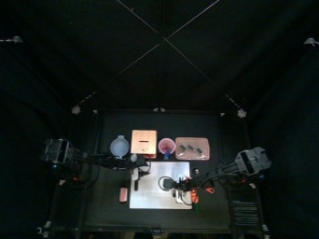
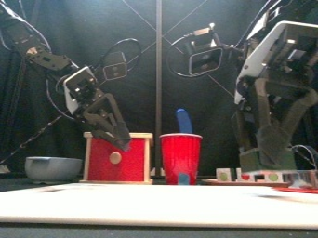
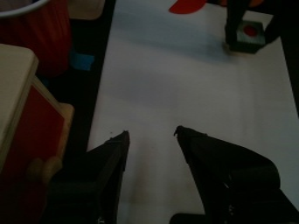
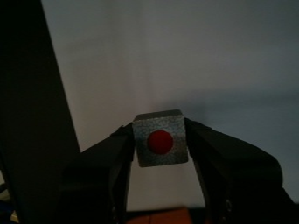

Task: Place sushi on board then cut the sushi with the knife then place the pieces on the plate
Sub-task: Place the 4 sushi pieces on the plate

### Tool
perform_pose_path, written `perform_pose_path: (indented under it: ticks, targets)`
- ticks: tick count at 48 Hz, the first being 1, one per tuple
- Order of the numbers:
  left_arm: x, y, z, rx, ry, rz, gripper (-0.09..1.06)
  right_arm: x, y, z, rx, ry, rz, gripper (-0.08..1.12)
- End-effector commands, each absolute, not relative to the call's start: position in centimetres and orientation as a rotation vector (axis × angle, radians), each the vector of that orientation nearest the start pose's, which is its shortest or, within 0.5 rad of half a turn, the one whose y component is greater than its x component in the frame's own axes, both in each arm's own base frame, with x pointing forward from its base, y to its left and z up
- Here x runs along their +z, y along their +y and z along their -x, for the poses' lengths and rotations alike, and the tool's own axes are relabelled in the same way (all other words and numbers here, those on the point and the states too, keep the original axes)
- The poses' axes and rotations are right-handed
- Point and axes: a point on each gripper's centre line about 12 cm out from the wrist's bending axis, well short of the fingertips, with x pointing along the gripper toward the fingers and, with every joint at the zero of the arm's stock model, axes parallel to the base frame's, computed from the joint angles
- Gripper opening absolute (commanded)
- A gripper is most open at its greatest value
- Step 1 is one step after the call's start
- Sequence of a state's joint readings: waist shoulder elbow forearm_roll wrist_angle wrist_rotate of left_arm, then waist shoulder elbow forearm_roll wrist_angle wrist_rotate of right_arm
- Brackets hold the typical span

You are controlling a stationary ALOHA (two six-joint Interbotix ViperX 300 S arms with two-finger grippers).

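Top view, the board: the white cutting board (image 1: 162,184) lies at the table's front centre, with the pink tray (image 1: 191,147) behind it. The right gripper (image 1: 184,191) reaches over the board's right half, and the left gripper (image 1: 142,165) hangs over its back-left corner.
Front view, the knife: the blue knife (image 2: 184,119) stands in the red cup (image 2: 180,156), between the two arms.
Left wrist view, the left claw: its jaws are wide apart and empty above bare board. The sushi piece (image 3: 247,35) is well ahead, held in the right claw over the board's far side.
Right wrist view, the right claw: its jaws are pinched narrow on the sushi piece (image 4: 160,138), red centre up, over the board. Whether it touches the board cannot be told.
Coming move: the right arm, already on the piece, looks set to carry it onward before releasing it.
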State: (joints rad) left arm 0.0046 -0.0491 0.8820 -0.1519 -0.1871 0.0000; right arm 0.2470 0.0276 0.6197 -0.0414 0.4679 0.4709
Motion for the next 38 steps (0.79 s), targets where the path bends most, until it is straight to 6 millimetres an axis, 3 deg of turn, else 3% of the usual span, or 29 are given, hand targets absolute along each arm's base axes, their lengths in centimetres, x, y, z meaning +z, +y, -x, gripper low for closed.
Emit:
perform_pose_path:
  ticks: [1,11,23,30,38]
  targets:
    - [14.2,0.5,-34.5,0.078,0.624,0.135,0.84,18.0,5.7,-33.7,-0.078,1.023,-0.282,0.67]
    - [14.2,0.5,-34.4,0.077,0.624,0.132,0.84,21.3,-2.2,-28.6,-0.275,0.879,-0.399,0.67]
    - [14.1,0.6,-34.4,0.080,0.626,0.132,0.84,21.9,-11.0,-22.0,-0.609,0.754,-0.477,0.67]
    - [14.1,0.6,-34.4,0.082,0.627,0.136,0.84,20.9,-13.9,-20.0,-0.736,0.768,-0.484,0.67]
    - [14.1,0.6,-34.4,0.081,0.626,0.136,0.84,18.9,-15.1,-20.2,-0.768,0.841,-0.487,0.67]
